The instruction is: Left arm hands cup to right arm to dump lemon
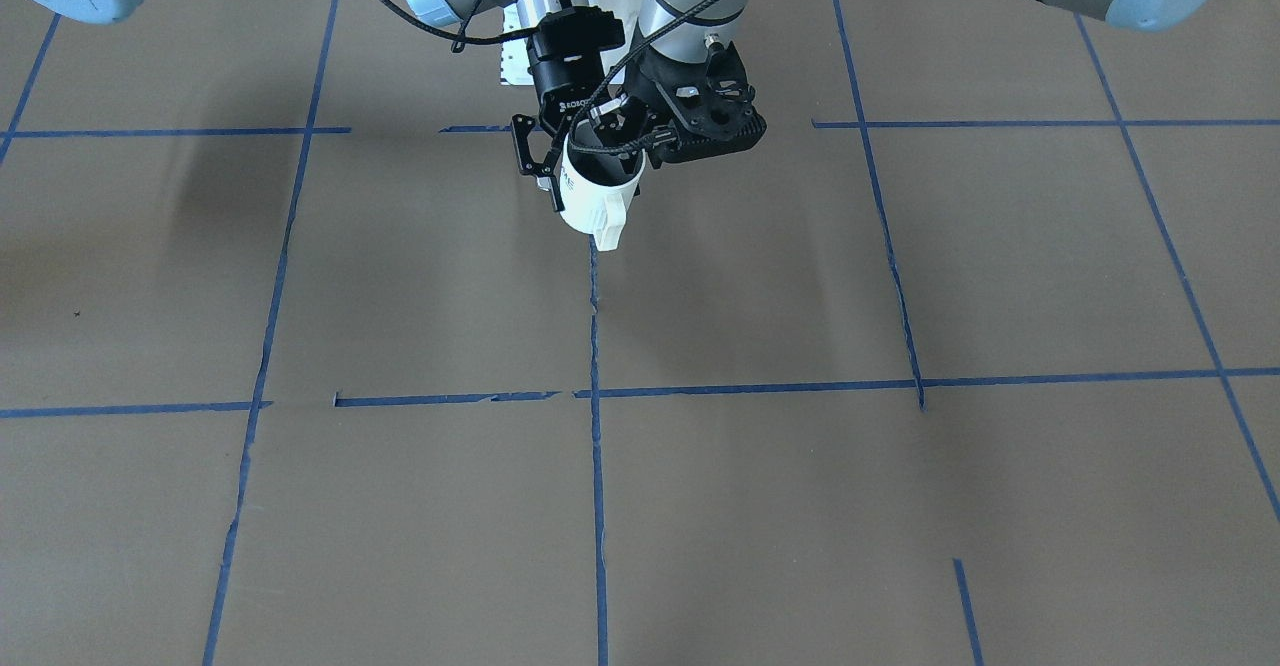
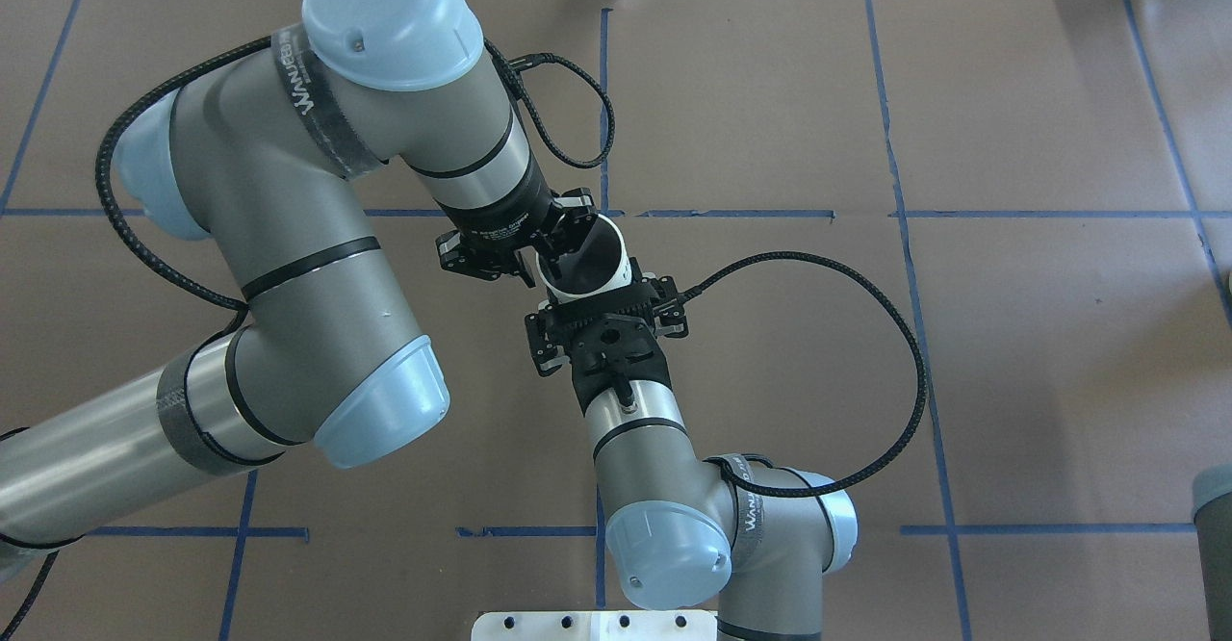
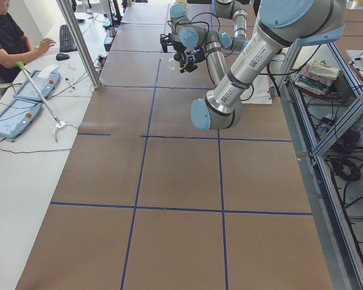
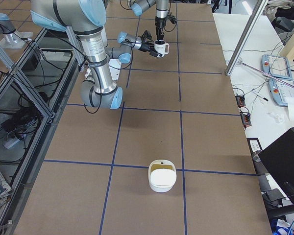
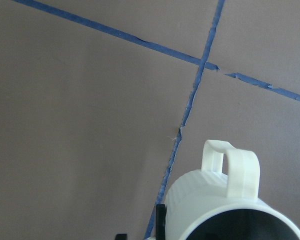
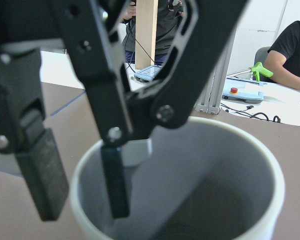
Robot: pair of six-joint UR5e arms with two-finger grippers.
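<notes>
1. Left arm (image 2: 645, 439): a silver and pale-blue jointed arm with a looping black cable. Its bulky black perforated left gripper (image 2: 538, 264) is open around the cup's wall. The fingertips themselves are mostly hidden by the housing.
2. Cup (image 1: 600, 201): a white-cream ribbed mug with a grey inside and black lettering on its side. It is held in the air above the table, over a crossing of two tape lines. It is tilted, and its squarish loop handle (image 5: 230, 167) is on the side away from the left gripper.
3. Right arm (image 2: 289, 189): a silver and pale-blue jointed arm ending in a slim black cylindrical right gripper (image 6: 77, 182) marked "ROBOTIQ". The jaws are spread and grip the cup's body from outside.
4. Fingers of the left gripper: the inner finger (image 6: 115, 185) hangs inside the mouth, clear of the wall. The outer finger (image 6: 42, 175) is just beside the wall on the outside, and contact cannot be judged.
5. Table (image 1: 760, 506): a flat surface covered in brown paper and divided into rectangles by blue tape lines.
6. White rounded container (image 4: 161, 181): it rests on the table well apart from the cup, towards the robot's right end.
</notes>
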